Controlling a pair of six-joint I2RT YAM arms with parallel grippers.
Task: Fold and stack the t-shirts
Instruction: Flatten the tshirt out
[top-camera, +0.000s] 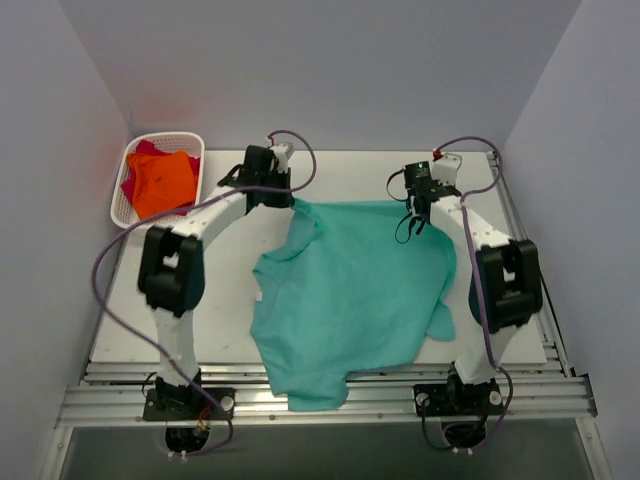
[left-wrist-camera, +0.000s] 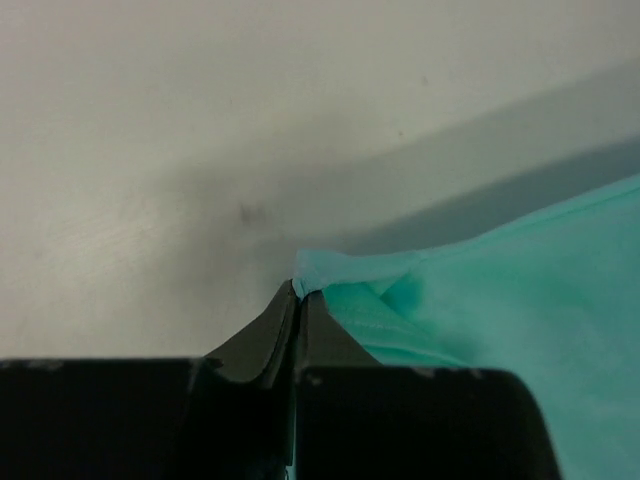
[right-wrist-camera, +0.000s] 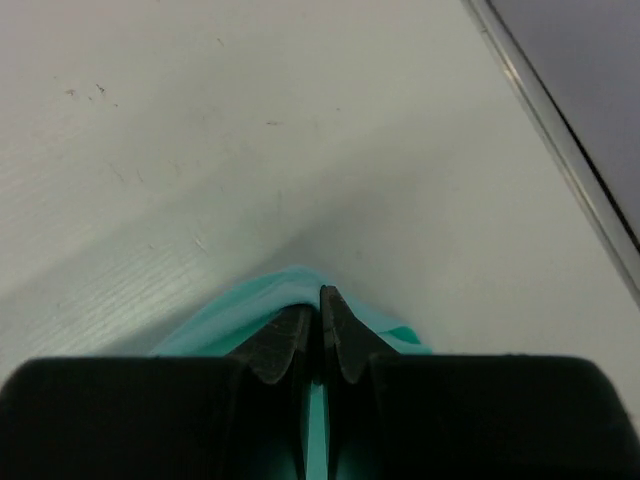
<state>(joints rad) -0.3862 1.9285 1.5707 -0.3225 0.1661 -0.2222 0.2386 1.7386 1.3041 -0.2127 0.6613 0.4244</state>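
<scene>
Limp, light teal-green cloth t-shirt (top-camera: 350, 300), likely best gripped at corners: left gripper (left-wrist-camera: 300, 295) clamps the one nearer the white plastic lattice basket (top-camera: 118, 196), right gripper (right-wrist-camera: 322, 300) the farther.

No text, label, brand, number or sign can be read in any of the three views.
</scene>
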